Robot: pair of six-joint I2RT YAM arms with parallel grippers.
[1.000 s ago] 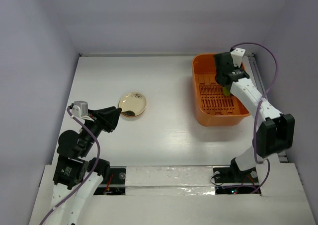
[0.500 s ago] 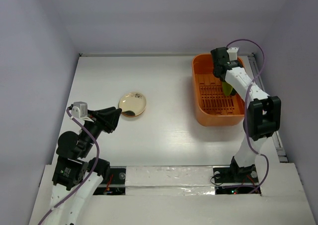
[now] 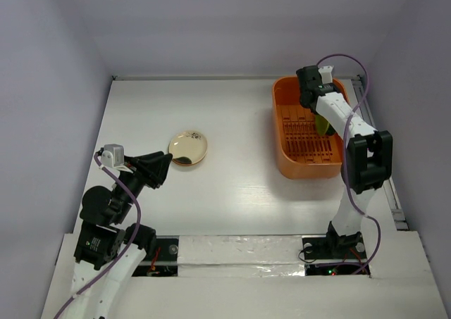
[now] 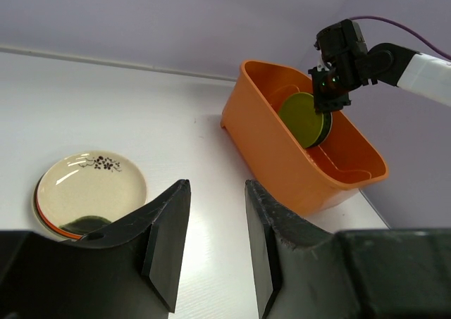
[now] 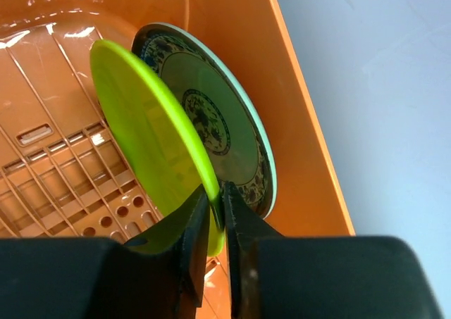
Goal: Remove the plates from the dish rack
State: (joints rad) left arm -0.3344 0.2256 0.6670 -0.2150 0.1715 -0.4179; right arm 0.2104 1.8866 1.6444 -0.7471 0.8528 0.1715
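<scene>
Yellow-green plate [image 5: 141, 136] rim pinched by right gripper [image 5: 215, 194], arm outstretched.

White table [image 3: 239, 122], pale lilac walls [image 3: 232, 23], soft even light

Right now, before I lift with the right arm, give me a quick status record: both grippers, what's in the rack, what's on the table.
right gripper: shut on the rim of the yellow-green plate, inside the dish rack
left gripper: open, empty, near the cream plate, not touching it
in rack: yellow-green plate standing on edge; blue-patterned plate behind it, against the rack wall
on table: cream plate on top, red-orange plate rim showing beneath it
</scene>
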